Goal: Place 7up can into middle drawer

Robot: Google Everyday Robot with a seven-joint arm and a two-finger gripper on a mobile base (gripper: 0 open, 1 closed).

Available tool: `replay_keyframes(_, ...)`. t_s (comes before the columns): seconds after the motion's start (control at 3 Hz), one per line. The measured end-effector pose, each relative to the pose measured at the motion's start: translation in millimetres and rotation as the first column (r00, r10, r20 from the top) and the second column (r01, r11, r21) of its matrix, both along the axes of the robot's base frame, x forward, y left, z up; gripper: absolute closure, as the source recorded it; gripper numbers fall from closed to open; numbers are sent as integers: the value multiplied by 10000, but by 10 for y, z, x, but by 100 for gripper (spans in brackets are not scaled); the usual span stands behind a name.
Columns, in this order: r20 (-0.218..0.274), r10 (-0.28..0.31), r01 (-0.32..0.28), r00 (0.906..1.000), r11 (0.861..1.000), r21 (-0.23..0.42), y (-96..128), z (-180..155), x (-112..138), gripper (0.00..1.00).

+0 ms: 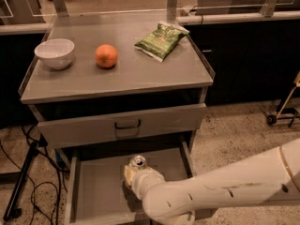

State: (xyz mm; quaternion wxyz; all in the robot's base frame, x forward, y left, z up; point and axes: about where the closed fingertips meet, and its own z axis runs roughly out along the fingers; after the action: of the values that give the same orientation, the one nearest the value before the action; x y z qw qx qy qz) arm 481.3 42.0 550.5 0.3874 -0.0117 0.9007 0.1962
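Note:
The 7up can [138, 161], silver with a pull-tab top, stands upright inside the open middle drawer [96, 193], near the middle of its bare grey floor. My gripper [135, 171] reaches down into the drawer from the lower right and is shut on the can, its cream fingers [128, 175] wrapping the can just below its top. My white arm [220, 191] hides the drawer's front right corner.
Above the open drawer is a closed grey drawer front [79, 128] with a black handle [127, 125]. On the cabinet top sit a white bowl [55, 53], an orange [106, 56] and a green snack bag [161, 40]. Black cables [26, 172] lie on the floor at the left.

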Motion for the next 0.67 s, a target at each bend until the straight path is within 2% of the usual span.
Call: replay_keyframes(0.67,-15,-292,292,9996,9995,98,3,-41,2,100)
